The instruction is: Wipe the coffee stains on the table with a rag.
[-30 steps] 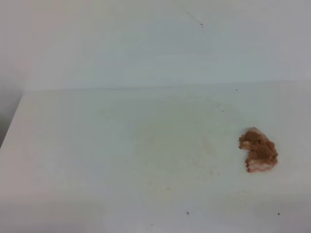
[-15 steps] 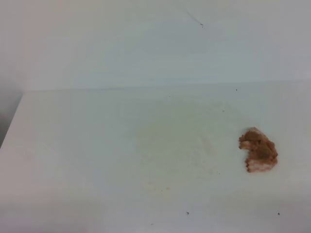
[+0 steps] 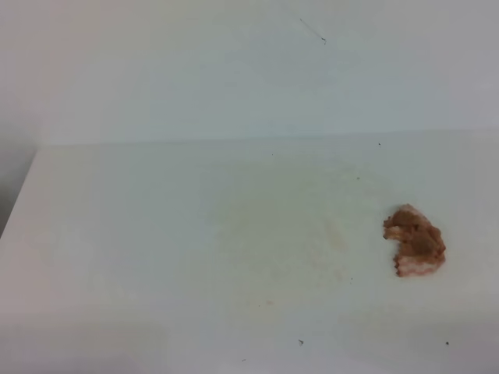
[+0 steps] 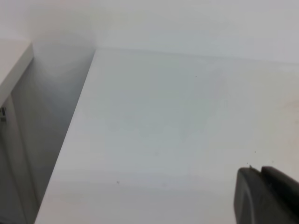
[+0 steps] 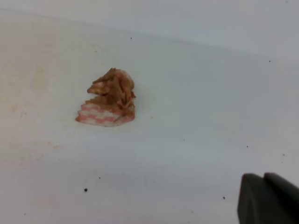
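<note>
The rag [image 3: 415, 241] is a crumpled pinkish-brown lump lying loose at the right of the white table [image 3: 117, 234]. Left of it the coffee stains [image 3: 288, 234] show only as a faint yellowish smear over the table's middle. Neither gripper appears in the exterior high view. In the right wrist view the rag [image 5: 109, 99] lies up and to the left of my right gripper [image 5: 264, 177], well apart from it. That gripper's dark fingers sit together, holding nothing. The smear [image 5: 23, 88] shows faintly at that view's left edge. My left gripper [image 4: 260, 171] hovers over bare table, fingers together and empty.
A white wall [image 3: 234, 70] rises behind the table. The table's left edge [image 4: 70, 140] drops into a narrow gap beside a white ledge [image 4: 14, 60]. A few tiny dark specks [image 3: 301, 341] dot the surface near the front.
</note>
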`<control>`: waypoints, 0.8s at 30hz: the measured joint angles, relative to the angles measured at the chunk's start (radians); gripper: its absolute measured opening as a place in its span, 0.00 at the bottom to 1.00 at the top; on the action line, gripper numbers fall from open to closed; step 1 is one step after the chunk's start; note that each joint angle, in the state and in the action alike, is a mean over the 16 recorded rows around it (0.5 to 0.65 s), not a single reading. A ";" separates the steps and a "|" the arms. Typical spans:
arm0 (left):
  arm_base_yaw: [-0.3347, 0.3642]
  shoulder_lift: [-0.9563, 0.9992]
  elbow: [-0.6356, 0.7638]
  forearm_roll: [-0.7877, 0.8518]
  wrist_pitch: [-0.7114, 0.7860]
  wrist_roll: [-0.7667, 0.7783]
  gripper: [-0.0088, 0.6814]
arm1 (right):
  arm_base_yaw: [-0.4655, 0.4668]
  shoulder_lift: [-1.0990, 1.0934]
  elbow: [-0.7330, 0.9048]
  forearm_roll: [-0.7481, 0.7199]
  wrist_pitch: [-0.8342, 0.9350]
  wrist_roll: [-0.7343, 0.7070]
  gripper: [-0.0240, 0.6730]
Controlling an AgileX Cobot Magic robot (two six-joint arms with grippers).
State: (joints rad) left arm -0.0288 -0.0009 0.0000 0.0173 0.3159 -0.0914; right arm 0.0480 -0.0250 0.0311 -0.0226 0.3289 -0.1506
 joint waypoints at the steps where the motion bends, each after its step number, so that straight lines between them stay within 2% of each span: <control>1: 0.000 0.000 0.000 0.000 0.000 0.000 0.01 | 0.000 0.000 0.000 0.000 0.000 0.000 0.03; 24: 0.000 0.000 0.000 0.000 0.000 0.000 0.01 | 0.000 0.000 0.000 0.000 0.000 0.000 0.03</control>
State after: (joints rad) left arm -0.0288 -0.0009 0.0000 0.0173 0.3159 -0.0914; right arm 0.0480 -0.0250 0.0311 -0.0226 0.3289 -0.1506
